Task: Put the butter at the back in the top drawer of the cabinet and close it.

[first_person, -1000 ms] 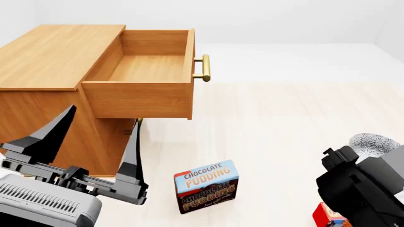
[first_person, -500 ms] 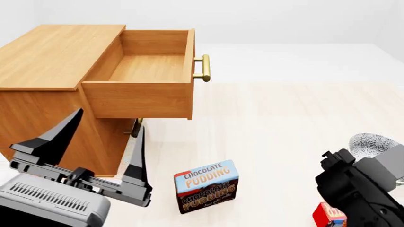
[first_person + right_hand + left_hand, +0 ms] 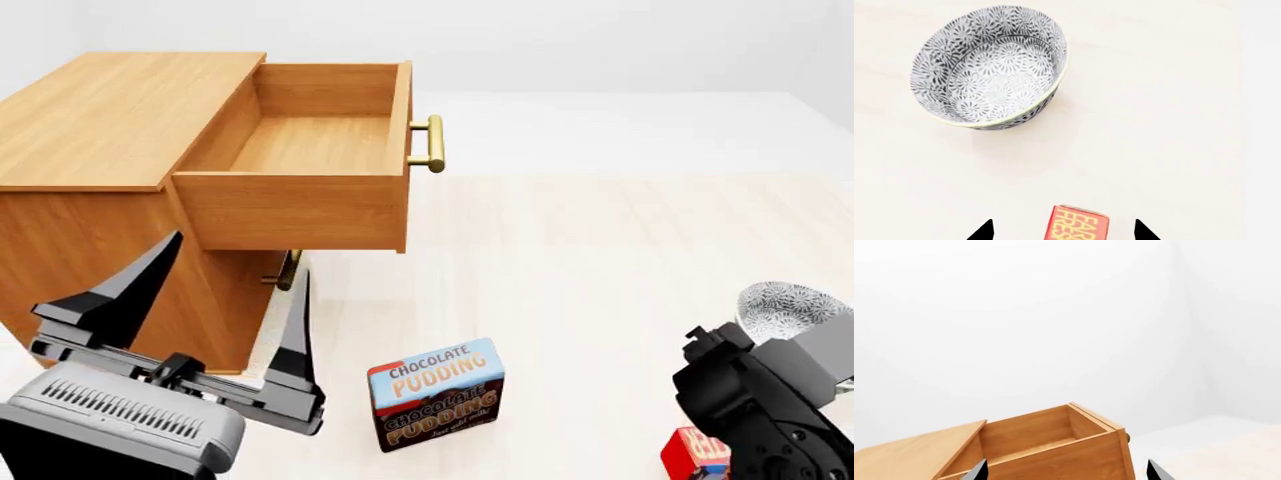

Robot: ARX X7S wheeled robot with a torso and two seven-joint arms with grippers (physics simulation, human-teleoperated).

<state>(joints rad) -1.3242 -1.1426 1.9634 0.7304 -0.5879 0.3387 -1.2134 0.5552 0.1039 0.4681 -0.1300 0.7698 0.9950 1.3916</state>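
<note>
My right claw (image 3: 1063,235) points straight down at the floor, fingertips spread wide and gripping nothing. The butter (image 3: 1078,222) stands upright directly between my two tips, touching neither as far as I can tell. Beyond it, well apart, sits the patterned bowl (image 3: 991,65). My left claw (image 3: 200,330) is also open and empty, fingers raised toward the cabinet (image 3: 107,130). The top drawer (image 3: 314,140) is pulled out just ahead of it. The pudding box (image 3: 437,393) stands beside it.

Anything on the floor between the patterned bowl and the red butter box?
No; in the right wrist view, bare pale floor separates the black-and-white patterned bowl from the red butter box.
</note>
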